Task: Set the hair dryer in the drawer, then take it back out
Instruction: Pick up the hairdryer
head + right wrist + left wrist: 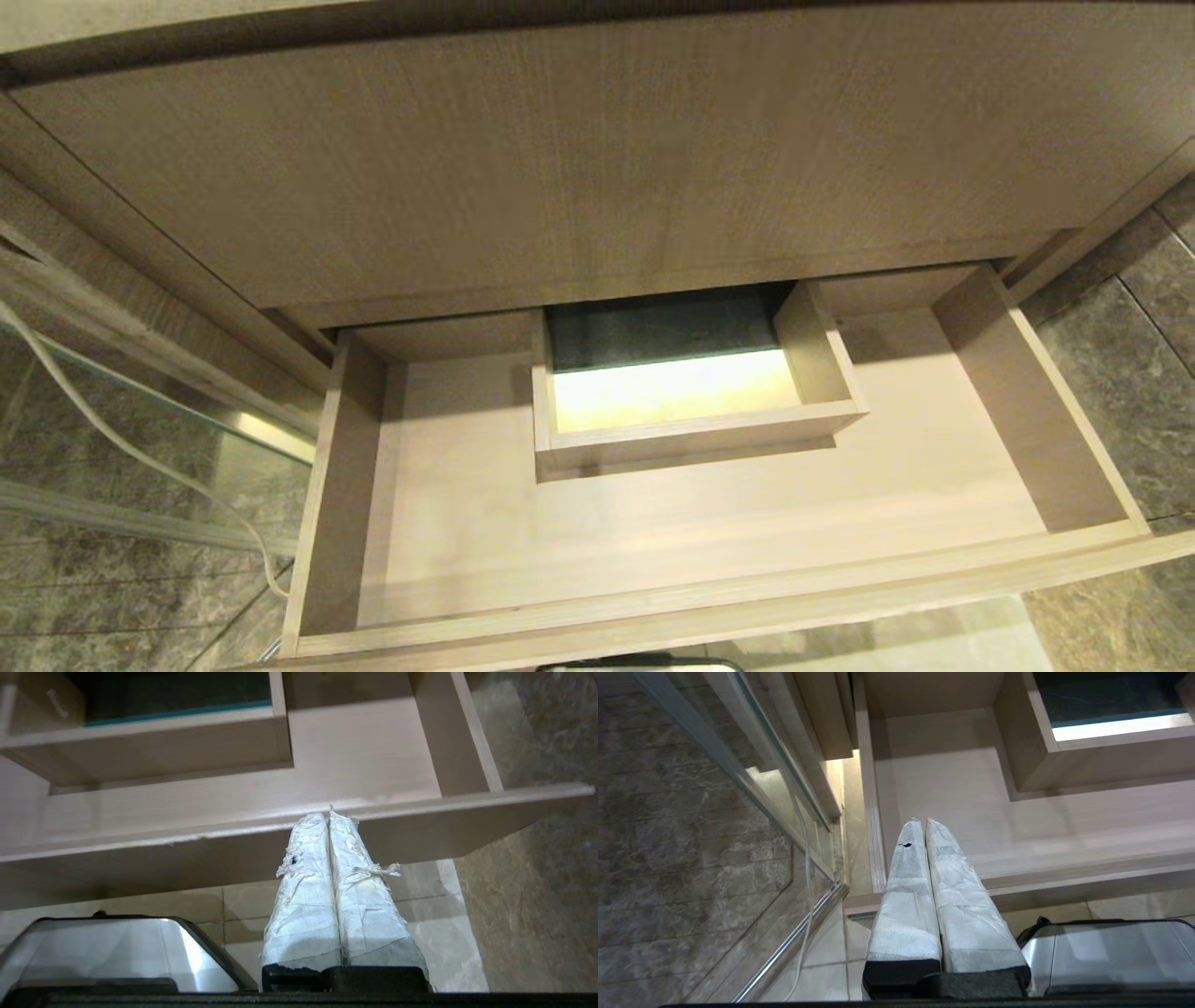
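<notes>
A white cable (806,868) hangs beside a glass panel (752,765), over grey stone floor tiles (682,849), left of the tool.

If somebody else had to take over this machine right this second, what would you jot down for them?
Left end effector: shut, empty, hanging over the drawer's left front corner.
Right end effector: shut, empty, in front of the drawer's front panel.
Drawer: pulled open below the taller wood panel; its floor is bare around the boxed cut-out.
Hair dryer: in none of the views, so whether it has gone in and come out cannot be told.
Left: find the dryer first, then work out which step remains.
</notes>
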